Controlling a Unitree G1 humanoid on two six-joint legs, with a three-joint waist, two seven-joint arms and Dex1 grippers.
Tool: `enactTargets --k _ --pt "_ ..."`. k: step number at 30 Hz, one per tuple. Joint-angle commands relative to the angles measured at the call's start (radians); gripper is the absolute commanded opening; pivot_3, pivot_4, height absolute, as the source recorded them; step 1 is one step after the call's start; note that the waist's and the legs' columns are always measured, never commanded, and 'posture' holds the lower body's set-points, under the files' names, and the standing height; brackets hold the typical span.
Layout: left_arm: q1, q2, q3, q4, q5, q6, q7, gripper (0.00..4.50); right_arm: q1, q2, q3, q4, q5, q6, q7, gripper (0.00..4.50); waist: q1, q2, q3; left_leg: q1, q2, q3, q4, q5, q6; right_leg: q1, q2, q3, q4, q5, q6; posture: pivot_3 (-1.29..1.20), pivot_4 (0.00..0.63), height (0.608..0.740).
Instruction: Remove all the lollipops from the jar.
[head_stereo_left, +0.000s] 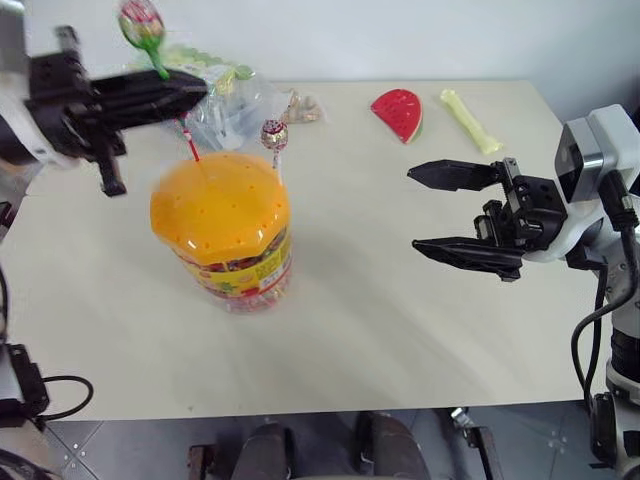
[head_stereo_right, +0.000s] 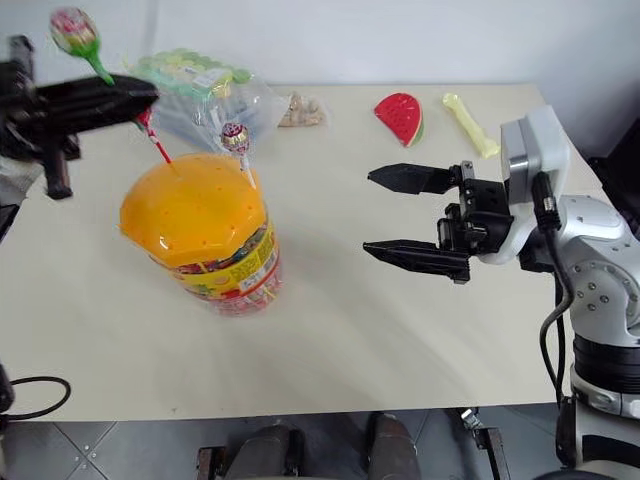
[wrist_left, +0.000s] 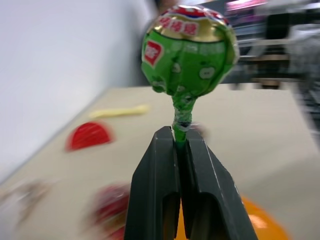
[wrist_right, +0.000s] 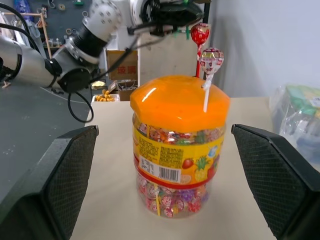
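Left wrist view puts my left claw (wrist_left: 181, 145) clenched on the green stick of a lollipop (wrist_left: 189, 50), the wrapped head standing clear above the fingertips. From the head camera that claw (head_stereo_left: 195, 88) sits up at about eleven o'clock from the jar (head_stereo_left: 225, 235), just above its orange lid (head_stereo_left: 218, 205), with the candy head (head_stereo_left: 141, 22) tipped up and slightly away toward ten o'clock. Its long axis runs stick-down, head-up, close to upright but leaning.

I judge this one is free of the lid, so the step in hand is to carry it off and set it down on the table (head_stereo_left: 400, 300). I'd swing it out toward nine o'clock, away from the two sticks beside the claw, keep the grip high on the stick as it is, and let go only once the head is close to the surface so it doesn't roll.

Two more remain planted in the lid: a red-stick lollipop (head_stereo_left: 190, 140) leaning toward eleven o'clock just under my left claw, and a white-stick lollipop (head_stereo_left: 274, 135) near upright at the lid's far edge, around one o'clock.

My right claw (head_stereo_left: 462, 218) is spread wide and empty, out at three o'clock from the jar, well apart from it.
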Motion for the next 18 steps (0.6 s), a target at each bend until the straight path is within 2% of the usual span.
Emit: enactTargets --k 1,6,8,10,15,18 --pt "0.06 0.097 0.11 -0.015 0.066 0.144 0.159 0.01 -0.009 -0.014 -0.009 0.006 -0.002 -0.014 0.039 4.5 -0.003 0.0 0.0 0.0 0.0 0.0 0.0 0.0 0.0 0.0 0.0 0.0 0.0 0.0 0.0 0.0 0.15 0.74" --pt "0.114 0.14 0.212 -0.016 0.082 0.341 0.312 0.01 -0.016 0.003 0.013 0.026 -0.018 -0.02 0.064 4.5 0.002 -0.002 0.001 0.0 0.0 0.001 0.0 0.0 0.0 -0.001 0.0 0.001 0.001 0.0 0.0 0.0 0.15 0.74" --pt "0.189 0.147 0.285 -0.014 0.111 0.493 0.362 0.01 -0.037 0.02 0.033 0.05 -0.034 -0.032 0.073 4.5 0.002 -0.003 0.002 0.0 0.0 0.001 0.0 0.0 0.0 -0.001 0.0 0.001 0.001 0.0 0.0 0.0 0.15 0.74" --pt "0.328 0.158 0.311 -0.013 0.156 0.617 0.387 0.01 -0.052 0.035 0.053 0.07 -0.051 -0.045 0.088 4.5 -0.002 -0.003 0.002 0.001 0.0 0.003 0.0 -0.001 0.0 -0.001 0.0 0.003 0.001 0.0 0.0 0.0 0.15 0.74" --pt "0.592 0.124 0.319 -0.049 0.217 0.681 0.397 0.01 -0.056 0.05 0.07 0.079 -0.071 -0.059 0.107 4.5 -0.004 -0.009 0.003 0.001 0.001 0.008 -0.003 -0.001 -0.001 -0.007 0.001 0.009 0.004 0.0 0.0 0.0 0.15 0.74" --pt "0.688 0.108 0.276 -0.01 0.264 0.66 0.413 0.01 -0.051 0.054 0.071 0.076 -0.077 -0.061 0.111 4.5 0.0 -0.013 0.002 -0.001 0.0 0.013 -0.003 -0.002 -0.001 -0.013 0.001 0.015 0.007 0.0 0.0 0.0 0.15 0.74"
